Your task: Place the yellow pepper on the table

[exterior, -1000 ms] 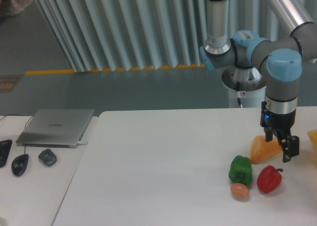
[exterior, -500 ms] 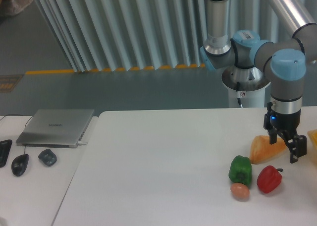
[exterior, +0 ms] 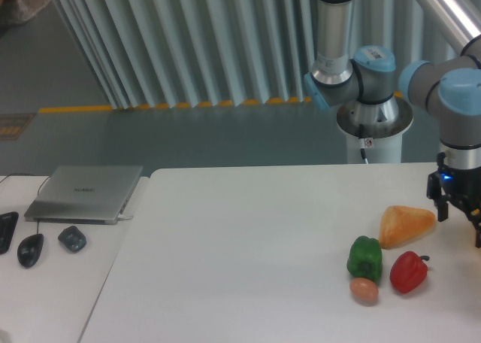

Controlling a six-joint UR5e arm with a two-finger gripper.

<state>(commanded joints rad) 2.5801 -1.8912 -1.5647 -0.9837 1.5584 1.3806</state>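
My gripper (exterior: 458, 223) hangs well above the white table (exterior: 248, 245) at the far right edge of the view, partly cut off by the frame. Its two dark fingers (exterior: 438, 207) stand apart, open, and I see nothing between them. The yellow pepper is out of view, either hidden behind the gripper or beyond the right edge. The gripper is to the right of the pale orange wedge (exterior: 406, 224) and apart from it.
A green pepper (exterior: 364, 258), a red pepper (exterior: 408, 272) and a small tan ball (exterior: 364, 289) lie in a cluster at the front right. On the adjoining desk at the left are a grey laptop (exterior: 86, 192) and two mice (exterior: 30, 249). The arm's base (exterior: 373, 125) stands behind the table.
The gripper has moved steadily to the right, from over the orange wedge's right end to the frame's right edge. The wedge now shows whole. The vegetables have not moved.
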